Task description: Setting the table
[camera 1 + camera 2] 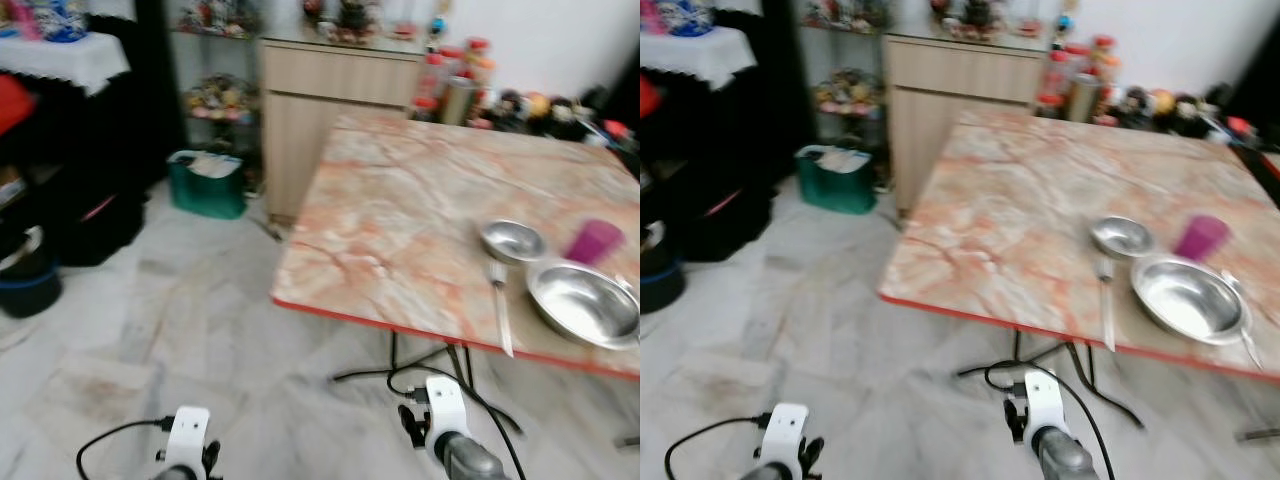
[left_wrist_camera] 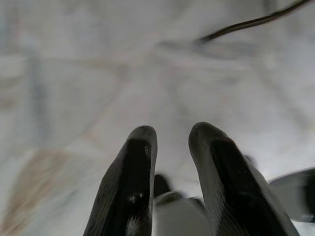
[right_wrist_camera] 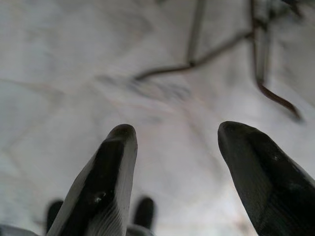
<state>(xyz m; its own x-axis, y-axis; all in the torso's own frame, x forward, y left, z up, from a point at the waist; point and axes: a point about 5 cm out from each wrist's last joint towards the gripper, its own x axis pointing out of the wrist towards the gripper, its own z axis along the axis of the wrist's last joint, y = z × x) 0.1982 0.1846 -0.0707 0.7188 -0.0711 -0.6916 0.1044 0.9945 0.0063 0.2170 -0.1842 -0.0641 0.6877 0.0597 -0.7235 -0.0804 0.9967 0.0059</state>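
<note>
A pale marble-tiled floor [image 1: 150, 300] runs up to a pink-veined marble table [image 1: 420, 210] with a red edge, and behind the table's far corner stands a light wooden cabinet [image 1: 320, 110], with a green bin [image 1: 207, 185] on the floor just beside it. Everything for the setting is gathered at the table's near right part: a large steel plate [image 1: 583, 303] close to the near edge, a small steel bowl [image 1: 512, 240] just behind it toward the cabinet side, a purple cup [image 1: 594, 241] beside that bowl, and a fork [image 1: 499, 305] lying along the plate's left, its handle running to the table's edge. In the right eye view a second utensil, probably a spoon [image 1: 1244, 330], lies along the plate's right rim, though it is too blurred to be sure. That grouping reads as one place already laid, the cutlery flanking the plate as a diner would want it. Both arms hang low in front of the table, over the floor. The left gripper [image 2: 172, 167] has its fingers a small gap apart with nothing between them; the right gripper [image 3: 174, 167] is spread wide, also empty. Dark metal legs stand on the floor under the table's near edge, a likely snag if the robot steps closer. My guess is that the robot is walking between steps, hands carried down out of the way.
</note>
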